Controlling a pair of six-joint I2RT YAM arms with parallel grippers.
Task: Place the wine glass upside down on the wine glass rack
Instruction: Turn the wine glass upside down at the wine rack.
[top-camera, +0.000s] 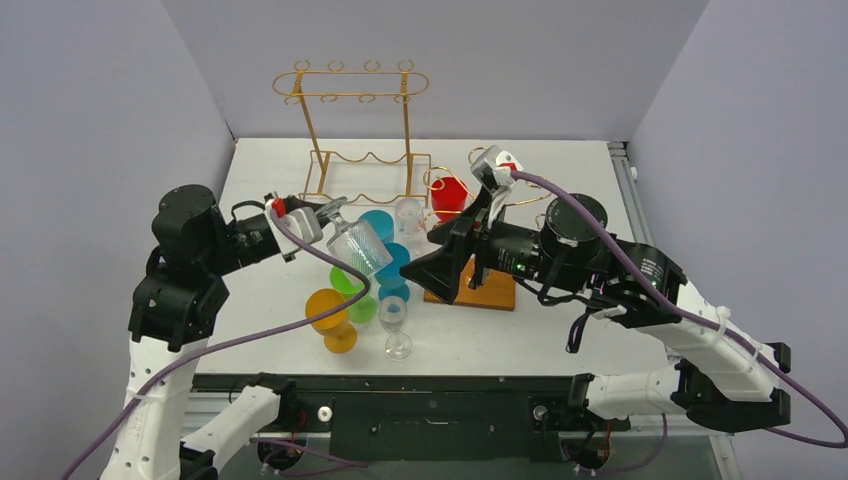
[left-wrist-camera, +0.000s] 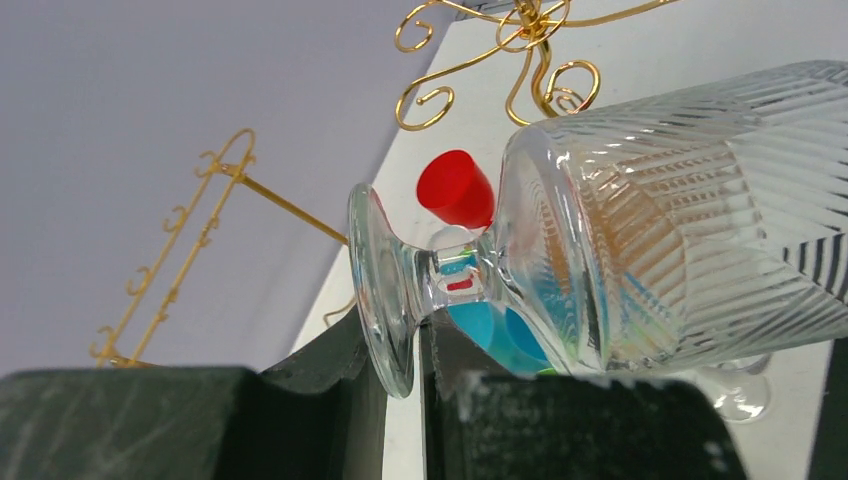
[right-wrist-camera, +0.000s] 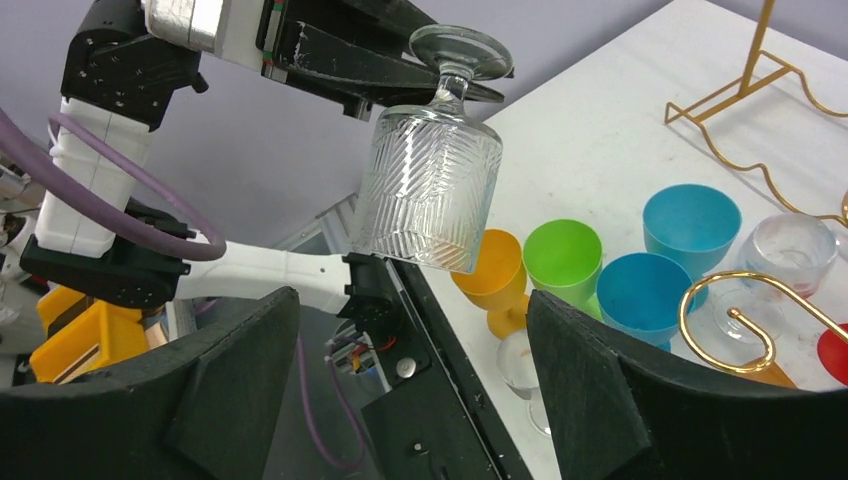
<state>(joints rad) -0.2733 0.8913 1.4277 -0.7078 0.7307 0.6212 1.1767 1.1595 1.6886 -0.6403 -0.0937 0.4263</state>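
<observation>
Wine glass was up in the air, not on the counter at all. It was a clear ribbed one, foot up and mouth pointing down at a bit of a tilt, hanging over the bunch of cups near the front middle. The left pincer had it pinched narrow right at the stem, under the foot, with the bowl sticking out past the fingers. The right pincer was just beside it with its jaws spread wide and nothing in them, facing the glass from the right. Underneath sat an orange goblet, a green cup, two blue cups and a small clear wine glass standing upright, all packed close together. The wine glass rack, the tall gold wire one, stood at the back of the counter, well apart from the held glass. Off to the right was a curly gold stand on a wooden base with a red cup at it; couldn't tell if the cup hung from it.
</observation>
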